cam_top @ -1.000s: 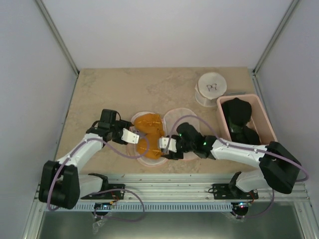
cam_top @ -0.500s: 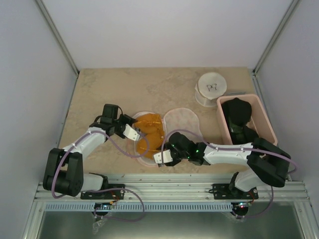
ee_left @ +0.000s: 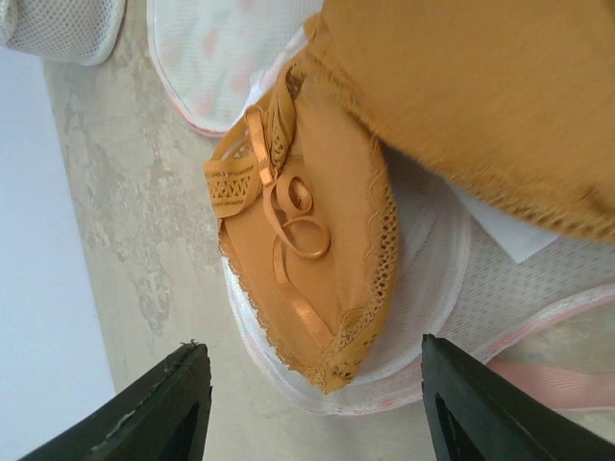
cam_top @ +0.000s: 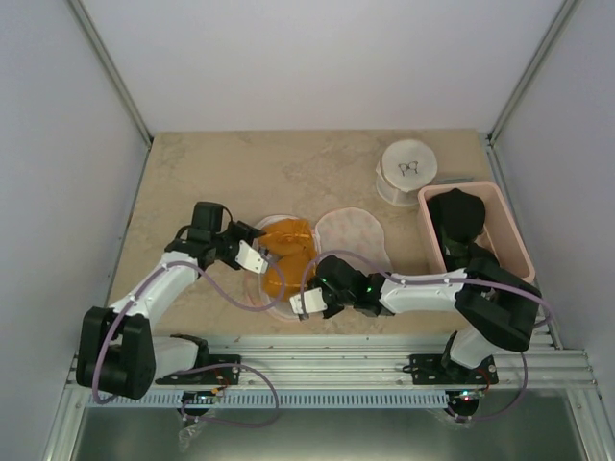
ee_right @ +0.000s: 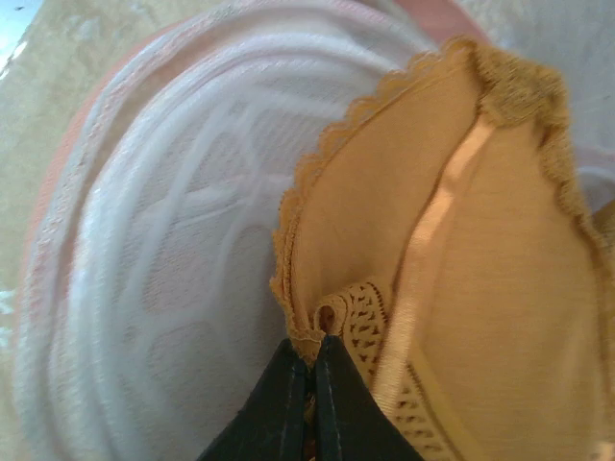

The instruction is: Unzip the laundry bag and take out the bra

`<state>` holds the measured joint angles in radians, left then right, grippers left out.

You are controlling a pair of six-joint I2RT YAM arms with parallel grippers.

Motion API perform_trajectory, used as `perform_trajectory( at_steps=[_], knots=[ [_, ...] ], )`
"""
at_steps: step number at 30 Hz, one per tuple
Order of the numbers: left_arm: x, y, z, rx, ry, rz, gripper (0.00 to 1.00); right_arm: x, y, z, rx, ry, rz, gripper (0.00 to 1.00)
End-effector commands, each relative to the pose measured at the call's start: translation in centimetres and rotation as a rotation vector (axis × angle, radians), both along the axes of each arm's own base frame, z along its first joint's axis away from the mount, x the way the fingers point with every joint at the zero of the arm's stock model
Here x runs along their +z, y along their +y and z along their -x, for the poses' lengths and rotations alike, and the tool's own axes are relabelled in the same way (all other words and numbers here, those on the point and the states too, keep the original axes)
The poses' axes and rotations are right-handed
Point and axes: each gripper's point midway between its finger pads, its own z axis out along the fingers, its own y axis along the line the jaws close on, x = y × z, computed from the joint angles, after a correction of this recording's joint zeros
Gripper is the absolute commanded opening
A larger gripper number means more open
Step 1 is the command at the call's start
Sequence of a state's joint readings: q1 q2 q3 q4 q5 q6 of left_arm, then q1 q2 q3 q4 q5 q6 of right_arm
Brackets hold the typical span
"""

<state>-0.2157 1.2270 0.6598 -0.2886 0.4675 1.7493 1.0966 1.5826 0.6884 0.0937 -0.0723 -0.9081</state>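
The laundry bag lies unzipped, its top flap folded over to the right and its white mesh bared. The orange-yellow bra rests in the bag's left half, both cups showing. My right gripper is at the bra's near cup, shut on the bra's lace edge. My left gripper stands open at the bag's left rim. In the left wrist view the left gripper holds nothing, and the bra's cup with its strap lies just beyond the fingers.
A white round container stands at the back right. A pink bin beside it holds a dark garment. The metal rail with the arm bases runs along the near edge.
My right gripper came down at the bag's front, then shut on the bra's edge. The left gripper shifted only slightly and stayed open.
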Motion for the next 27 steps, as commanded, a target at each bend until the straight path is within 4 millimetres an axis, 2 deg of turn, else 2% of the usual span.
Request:
perform_trajectory(
  at_steps=[1,5,8,12,16,23,27],
  knots=[
    [1.8,-1.1,2.6,-0.056,0.073,0.087,0.63,2.8,2.1,-0.8,-0.065,0.041,-0.094,0.01],
    [3.0,-1.7,6.6,-0.121,0.197,0.137,0.66,4.9,2.6,0.0,-0.072,0.201,-0.198,0.01],
    [3.4,-2.5,9.9,-0.126,0.339,0.174,0.67,5.7,2.3,-0.5,-0.112,0.314,-0.256,0.01],
    [3.1,-4.1,14.0,-0.134,0.486,0.209,0.71,6.3,2.4,-1.0,-0.131,0.366,-0.297,0.01],
    [3.4,-5.9,13.4,-0.043,0.495,0.31,0.72,7.2,2.7,-1.1,-0.119,0.375,-0.339,0.0],
    [1.2,-6.7,12.0,0.093,0.553,0.348,0.61,8.7,3.1,-1.0,-0.089,0.387,-0.406,0.01],
    [0.6,-7.2,12.2,0.063,0.538,0.353,0.52,8.7,3.1,-1.0,-0.088,0.389,-0.405,0.0]
  ],
)
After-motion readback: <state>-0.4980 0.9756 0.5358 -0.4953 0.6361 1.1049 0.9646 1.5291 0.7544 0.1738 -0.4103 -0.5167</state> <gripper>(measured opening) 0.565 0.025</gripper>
